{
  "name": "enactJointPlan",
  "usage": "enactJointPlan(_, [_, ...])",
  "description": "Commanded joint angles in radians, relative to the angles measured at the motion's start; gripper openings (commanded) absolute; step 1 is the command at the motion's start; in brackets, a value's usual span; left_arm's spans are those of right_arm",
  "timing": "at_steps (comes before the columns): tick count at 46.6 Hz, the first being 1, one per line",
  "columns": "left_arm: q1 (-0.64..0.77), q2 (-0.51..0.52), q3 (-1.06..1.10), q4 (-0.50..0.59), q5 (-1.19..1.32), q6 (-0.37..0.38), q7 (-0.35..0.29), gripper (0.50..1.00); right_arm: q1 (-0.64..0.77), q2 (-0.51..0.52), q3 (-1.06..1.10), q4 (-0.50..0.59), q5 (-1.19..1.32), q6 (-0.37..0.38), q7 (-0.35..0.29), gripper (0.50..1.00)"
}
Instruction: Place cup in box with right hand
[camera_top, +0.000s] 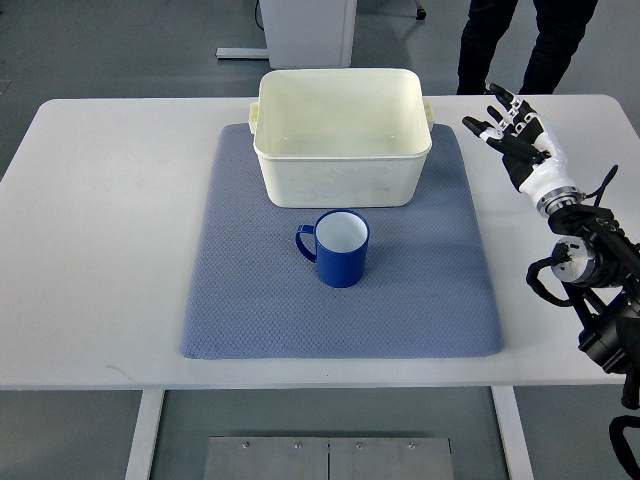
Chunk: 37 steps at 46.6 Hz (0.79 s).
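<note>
A blue cup (341, 248) stands upright on a blue-grey mat (250, 300) that covers the middle of the white tabletop (100, 250). Its mouth faces up and its handle points toward the tabletop's left edge. The mat probably gives the cup a surface that will not let it slide when it is gripped. Just behind the cup, toward the far edge of the tabletop, a cream-coloured box (342, 135) sits on the far part of the mat, open at the top and showing nothing inside. Cup and box are close but not touching, so the carry should be short: up, over the near wall, and down.

The right robot hand (512, 135) hangs over the tabletop's right side, near the far right corner and well apart from the cup. Its fingers (490, 128) are spread and hold nothing, a ready pose for a grasp not yet begun. With the handle turned away from that side, the plain round wall is what faces the hand. The left robot hand does not show. A person's legs (525, 40) stand beyond the far edge.
</note>
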Motion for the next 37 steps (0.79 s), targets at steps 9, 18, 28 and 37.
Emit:
enactJointPlan(9, [0.000, 0.000, 0.001, 0.000, 0.000, 0.000, 0.000, 1.000, -0.001, 0.001, 0.000, 0.001, 0.000, -0.001, 0.000, 1.000])
enactJointPlan(18, [0.000, 0.000, 0.001, 0.000, 0.000, 0.000, 0.000, 1.000, -0.001, 0.001, 0.000, 0.001, 0.000, 0.000, 0.000, 1.000])
enactJointPlan(28, [0.000, 0.000, -0.001, 0.000, 0.000, 0.000, 0.000, 1.000, -0.001, 0.002, 0.000, 0.001, 0.000, 0.000, 0.000, 1.000])
enactJointPlan(37, [0.000, 0.000, -0.001, 0.000, 0.000, 0.000, 0.000, 1.000, -0.001, 0.004, 0.000, 0.001, 0.000, 0.000, 0.000, 1.000])
